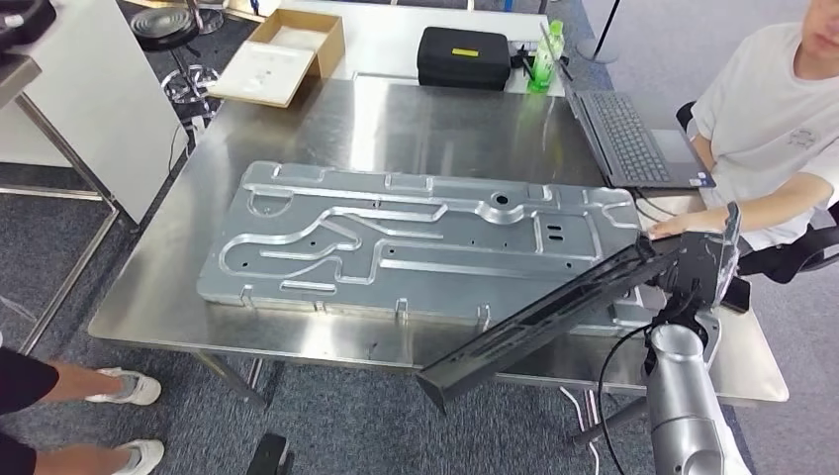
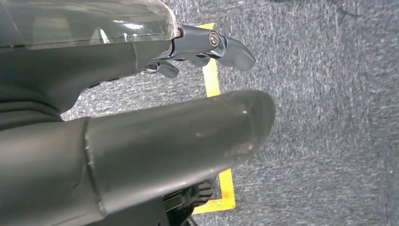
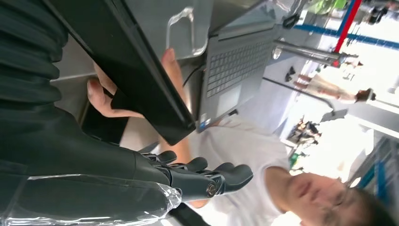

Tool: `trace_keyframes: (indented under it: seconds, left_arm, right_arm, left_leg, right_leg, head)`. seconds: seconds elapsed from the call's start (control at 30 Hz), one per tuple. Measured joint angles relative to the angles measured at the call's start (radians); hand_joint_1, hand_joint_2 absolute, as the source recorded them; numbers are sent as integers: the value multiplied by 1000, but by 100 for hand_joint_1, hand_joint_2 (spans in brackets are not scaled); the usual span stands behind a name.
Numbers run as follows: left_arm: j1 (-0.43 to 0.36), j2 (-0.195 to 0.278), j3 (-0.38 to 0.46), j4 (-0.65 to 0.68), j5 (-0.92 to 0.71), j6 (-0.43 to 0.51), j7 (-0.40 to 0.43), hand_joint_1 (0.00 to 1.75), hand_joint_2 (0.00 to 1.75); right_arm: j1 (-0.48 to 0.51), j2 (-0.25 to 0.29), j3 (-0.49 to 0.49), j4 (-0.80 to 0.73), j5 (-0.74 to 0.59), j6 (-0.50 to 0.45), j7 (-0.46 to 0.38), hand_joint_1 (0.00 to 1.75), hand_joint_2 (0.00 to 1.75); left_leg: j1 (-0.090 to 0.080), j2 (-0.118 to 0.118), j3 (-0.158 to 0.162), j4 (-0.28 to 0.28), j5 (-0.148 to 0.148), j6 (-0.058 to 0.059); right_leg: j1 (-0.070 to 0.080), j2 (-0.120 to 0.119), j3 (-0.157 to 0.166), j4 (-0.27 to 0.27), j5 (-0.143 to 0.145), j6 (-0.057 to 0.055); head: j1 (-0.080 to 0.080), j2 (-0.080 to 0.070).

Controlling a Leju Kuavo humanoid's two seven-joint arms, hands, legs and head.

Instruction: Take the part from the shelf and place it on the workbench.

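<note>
While the right robot hand [image 1: 704, 265] holds the long black part [image 1: 554, 315] slanted over the bench's [image 1: 416, 124] near right corner, the left robot hand [image 2: 207, 47] hangs empty, fingers loosely apart, above the floor.

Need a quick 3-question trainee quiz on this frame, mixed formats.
1. True or false: the black part lies flat on the workbench.
2. Which robot hand holds the part? A) left B) right
3. Fill in: the large object lying on the workbench under the part's upper end is the metal ____.

Key:
1. False: it is tilted and raised above the bench edge.
2. B: the right hand.
3. plate
</note>
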Motion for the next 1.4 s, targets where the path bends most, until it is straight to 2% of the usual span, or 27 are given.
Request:
trace_keyframes:
  seconds: [0.07,0.1,0.13,0.17,0.2,0.27,0.3,0.37,0.43,0.5,0.57,0.6,0.63,0.67,0.73,0.8,0.83,0.97,1.03,1.1,1.13,1.17,1.2,1.27,1.3,1.33,1.4]
  left_arm:
    - [1,0,0,0,1,-1,-1,0,0]
    - [2,0,0,0,1,-2,-1,0,0]
    - [3,0,0,0,2,-2,-1,0,0]
    - [3,0,0,0,2,-3,-1,0,0]
    - [3,-1,0,0,3,-3,-1,0,0]
    - [1,-2,-1,0,3,-3,-1,0,0]
    - [0,-3,-1,0,3,-3,-1,0,0]
    - [0,-4,-1,0,3,-3,-1,0,0]
    - [0,-4,-2,0,3,-3,-1,0,0]
    - [-1,-4,-2,0,3,-3,-1,0,0]
    - [1,-4,-2,0,2,-5,-1,0,0]
    - [2,-4,-2,0,2,-6,-1,0,0]
    - [3,-4,-3,0,1,-7,-1,0,0]
    - [3,-4,-4,0,0,-8,-1,0,0]
    - [2,-4,-6,0,0,-11,-1,0,0]
    - [-1,-4,-8,0,0,-14,-1,0,0]
    - [-2,-5,-8,0,0,-16,-1,0,0]
    - [-4,-5,-11,0,0,-23,-1,0,0]
    - [-6,-5,-14,0,0,-27,-1,0,0]
    - [-6,-5,-17,0,-1,-31,0,0,0]
    - [-5,-5,-18,0,-1,-32,0,0,0]
    - [-4,-5,-18,0,-1,-33,0,0,0]
    - [-4,-5,-20,0,-1,-34,1,0,0]
    - [-5,-5,-24,0,-1,-34,1,0,0]
    - [-6,-6,-25,0,0,-34,1,0,0]
    - [-7,-7,-26,0,0,-34,1,0,0]
    - [-7,-8,-27,0,0,-33,1,0,0]
  right_arm:
    - [-2,-9,17,-6,25,12,6,0,175]
    - [-2,-13,27,-12,42,13,10,0,175]
    - [-3,-19,38,-19,61,12,15,0,175]
    - [-4,-23,49,-26,79,11,19,0,175]
    - [-7,-28,59,-35,94,9,23,0,175]
    - [-16,-34,74,-49,110,7,28,0,175]
    - [-19,-36,80,-54,113,7,29,0,175]
    - [-22,-38,88,-62,115,7,31,0,175]
    - [-22,-39,94,-68,115,7,31,0,175]
    - [-22,-40,100,-74,121,3,30,0,87]
    - [-23,-40,105,-80,137,-5,28,0,0]
    - [-23,-41,108,-83,146,-8,28,0,0]
    - [-23,-42,110,-87,154,-9,29,0,0]
    - [-25,-43,112,-92,159,-7,33,0,0]
    - [-33,-46,116,-102,164,9,51,0,0]
    - [-54,-55,120,-107,158,55,89,0,0]
    - [-71,-62,123,-106,150,91,114,0,0]
    - [-183,-107,149,-71,125,233,188,0,0]
    - [-254,-135,162,-44,125,255,203,0,0]
    - [-314,-154,174,-21,116,274,220,0,0]
    - [-334,-161,179,-12,108,284,230,0,0]
    - [-350,-167,184,-4,99,294,238,0,0]
    - [-365,-172,189,3,92,301,245,0,0]
    - [-393,-180,196,13,87,303,246,0,0]
    - [-403,-184,201,15,91,295,237,0,0]
    - [-408,-188,207,14,98,284,226,0,0]
    - [-401,-192,222,5,116,261,203,0,0]
  left_leg:
    - [-3,0,-4,1,1,3]
    - [-4,0,-5,2,1,3]
    - [-5,0,-5,3,1,3]
    - [-6,0,-4,5,0,3]
    - [-6,0,-4,7,-1,1]
    - [-9,-1,-4,10,-4,-4]
    - [-10,-1,-6,11,-5,-8]
    - [-11,-1,-8,9,-4,-18]
    - [-11,-2,-11,13,-11,-29]
    - [-9,-3,-38,76,-52,-39]
    - [-7,-3,-99,210,-117,-46]
    - [-7,-3,-129,272,-138,-49]
    - [-6,-3,-146,306,-141,-50]
    - [-6,-3,-145,299,-124,-50]
    - [-6,-3,-93,183,-52,-45]
    - [-7,-4,-39,63,-8,-37]
    - [-9,-5,-28,34,-2,-33]
    - [-13,-5,-30,18,6,-7]
    - [-9,-5,-30,11,13,5]
    - [-10,-5,-31,11,14,8]
    - [-11,-5,-31,11,14,8]
    - [-11,-6,-31,12,14,9]
    - [-11,-6,-30,12,14,9]
    - [-12,-7,-29,13,13,7]
    - [-14,-7,-30,14,12,5]
    - [-15,-7,-30,14,12,1]
    - [-14,-8,-31,13,12,-9]
  right_leg:
    - [0,0,-63,133,-58,3]
    - [0,0,-82,172,-65,3]
    - [0,0,-84,175,-53,2]
    - [0,-1,-65,137,-24,-1]
    - [1,-1,-30,68,14,-5]
    - [5,-2,34,-61,60,-15]
    - [8,-2,49,-96,67,-18]
    - [13,-2,51,-110,65,-25]
    - [8,-2,53,-116,69,-35]
    - [2,-5,57,-124,73,-46]
    - [4,-7,56,-123,73,-51]
    - [4,-7,56,-122,73,-51]
    - [5,-6,56,-121,72,-52]
    - [5,-6,56,-119,71,-52]
    - [4,-4,56,-111,66,-49]
    - [6,-1,52,-103,62,-41]
    - [8,-1,48,-100,61,-36]
    - [3,0,37,-94,59,-13]
    - [1,-1,6,-24,16,-5]
    - [1,-1,-57,109,-45,1]
    - [1,-2,-82,161,-61,3]
    - [1,-2,-94,183,-58,3]
    - [1,-2,-87,164,-37,1]
    - [2,-2,-27,35,34,-7]
    - [6,-3,5,-32,58,-12]
    - [10,-3,28,-80,71,-17]
    - [18,-2,41,-109,71,-24]
  head:
    - [0,0]
    - [0,0]
    - [0,0]
    - [0,0]
    - [0,0]
    - [0,0]
    - [0,0]
    - [0,0]
    - [-1,0]
    - [-2,0]
    - [-3,0]
    - [-2,0]
    - [-3,0]
    - [-3,0]
    - [-3,0]
    - [-2,0]
    - [-2,0]
    - [-2,0]
    - [-1,0]
    - [-1,0]
    - [-1,0]
    - [-1,0]
    - [-1,0]
    - [-1,0]
    - [-1,0]
    - [-1,0]
    - [-2,0]
